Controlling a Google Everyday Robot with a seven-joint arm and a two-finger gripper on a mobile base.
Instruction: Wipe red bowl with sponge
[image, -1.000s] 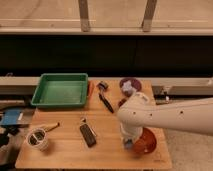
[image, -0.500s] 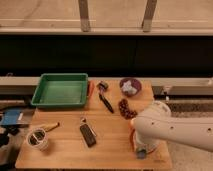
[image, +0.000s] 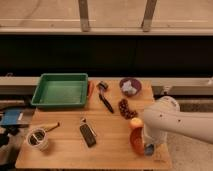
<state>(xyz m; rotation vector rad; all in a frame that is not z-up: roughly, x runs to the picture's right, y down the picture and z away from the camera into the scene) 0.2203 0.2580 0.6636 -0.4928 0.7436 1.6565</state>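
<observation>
Claw (image: 149, 148) down at table's (image: 65, 155) front right corner, arm hides it, grip unclear tbh. Red bowl (image: 135, 140) below and to its left; bluish wrist (image: 150, 149) bit right there. Press lightly, sweep inside rim, don't shove bowl off.

The setting looked like a robot test area in an office or lab building rather than a home. A plain wooden table (image: 65, 152) stood against a long dark wall panel beneath a row of large windows with metal mullions. Kitchen-style props were laid out on it: a green tray (image: 60, 90) at 10 o'clock, a purple bowl (image: 130, 87) at 1 o'clock. The white arm's tool (image: 148, 148) hung at 4 o'clock, by the red bowl (image: 135, 141).
</observation>
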